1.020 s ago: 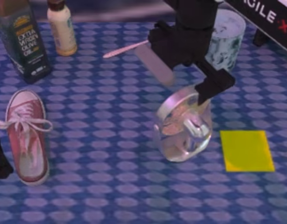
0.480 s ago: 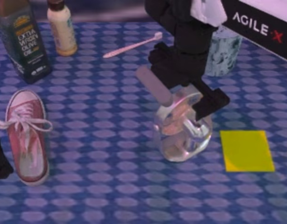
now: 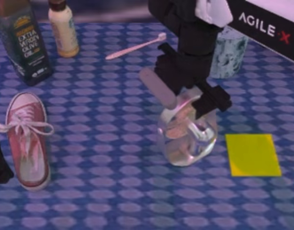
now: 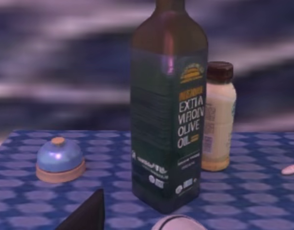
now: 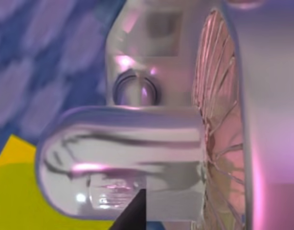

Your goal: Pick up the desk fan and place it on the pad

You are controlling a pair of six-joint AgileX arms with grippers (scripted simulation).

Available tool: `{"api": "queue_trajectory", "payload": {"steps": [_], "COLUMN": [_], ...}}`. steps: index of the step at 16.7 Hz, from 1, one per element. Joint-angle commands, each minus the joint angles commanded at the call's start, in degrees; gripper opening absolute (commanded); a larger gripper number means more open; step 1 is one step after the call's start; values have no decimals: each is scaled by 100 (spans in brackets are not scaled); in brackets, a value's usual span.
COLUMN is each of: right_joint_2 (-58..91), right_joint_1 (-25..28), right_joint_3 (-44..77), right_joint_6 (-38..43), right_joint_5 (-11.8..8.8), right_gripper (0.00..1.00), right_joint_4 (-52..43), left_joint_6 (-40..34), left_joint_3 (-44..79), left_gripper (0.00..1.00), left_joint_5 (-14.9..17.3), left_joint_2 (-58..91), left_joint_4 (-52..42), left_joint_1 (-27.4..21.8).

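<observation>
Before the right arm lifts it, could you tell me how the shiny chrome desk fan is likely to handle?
The shiny silver-chrome desk fan looks rigid, so it should not flex. Its mirror-smooth housing may be slippery under the right tool. Its round ring on a stubby base looks top-heavy, so it could tip if nudged.

Black right arm (image 3: 190,52), white panel, white "AGILE·X" lettering with red X.
</observation>
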Motion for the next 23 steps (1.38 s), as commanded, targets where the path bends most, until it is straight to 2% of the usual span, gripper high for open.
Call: {"api": "queue_trajectory", "payload": {"steps": [7,18,23], "right_joint_2": [0,13,243], "right_joint_1": [0,-16,21], "right_joint_3": [0,101,1273], "right_joint_6": [0,7,-12], "right_joint_5": [0,0,1], "right_gripper": [2,0,0], "right_joint_4": [0,-97,-956], "left_joint_6": [0,0,0], "left_joint_3": [0,0,0], "left_gripper": [100,100,100], "left_joint_5": [0,0,0], "left_joint_2": [0,0,0], "left_joint_4": [0,0,0], "left_joint_1": [0,0,0]}}
